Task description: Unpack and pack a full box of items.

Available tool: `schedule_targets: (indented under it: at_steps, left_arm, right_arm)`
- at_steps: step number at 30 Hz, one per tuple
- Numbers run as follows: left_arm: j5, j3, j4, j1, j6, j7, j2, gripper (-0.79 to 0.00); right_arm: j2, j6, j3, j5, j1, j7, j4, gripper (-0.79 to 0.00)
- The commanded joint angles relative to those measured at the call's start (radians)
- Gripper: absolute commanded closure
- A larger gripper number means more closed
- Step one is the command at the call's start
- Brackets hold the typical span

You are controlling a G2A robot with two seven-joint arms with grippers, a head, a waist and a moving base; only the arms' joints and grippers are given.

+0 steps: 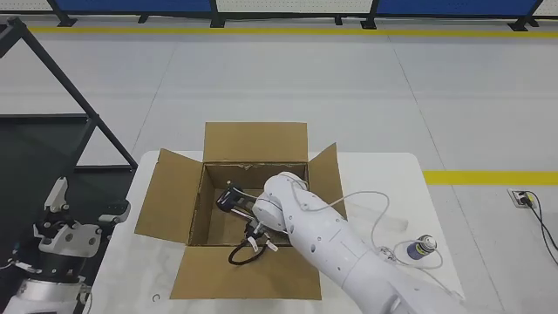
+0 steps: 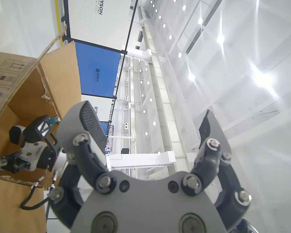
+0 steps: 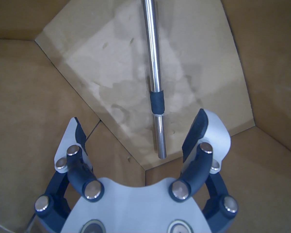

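Table (image 1: 397, 183) under me carries the open cardboard box (image 1: 255, 144), flaps spread, my right arm (image 1: 305, 227) down inside it. On the box floor lies a steel rod (image 3: 153, 56) with a dark band; my right jaws hang over it, apart and empty. My left jaws, also apart and empty, point upward left of the box.

I had the left gripper (image 2: 149, 117) in the foreground of the frame, its jaws spread wide and its ribbed pads (image 2: 92, 122) facing each other, aimed up at the ceiling lights (image 2: 220, 38). At the frame's edge I saw the cardboard box (image 2: 17, 93) with a flap raised. The right gripper (image 2: 7, 163) sat low inside it. A blue panel (image 2: 99, 73) stood behind the box.
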Motion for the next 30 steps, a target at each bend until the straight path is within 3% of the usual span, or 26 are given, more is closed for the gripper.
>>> schedule_targets:
  at_steps: [1,11,23,30]
  left_arm:
    - [0.001,0.002,0.001,-0.001,-0.003,-0.001,0.000,-0.785]
    - [0.002,0.007,0.011,-0.010,-0.002,0.000,0.000,-0.785]
    - [0.014,0.016,0.012,-0.020,0.004,-0.002,0.001,-0.785]
    - [0.011,0.013,0.010,-0.017,0.002,0.003,0.000,-0.785]
  right_arm:
    - [0.000,0.006,0.000,-0.008,-0.004,0.028,-0.016,-0.785]
    - [0.017,-0.033,0.026,-0.029,-0.024,0.088,-0.096,-0.785]
    - [0.056,0.002,0.067,-0.098,-0.076,0.139,-0.231,-0.785]
    - [0.052,0.045,0.081,-0.133,-0.075,0.101,-0.183,-0.785]
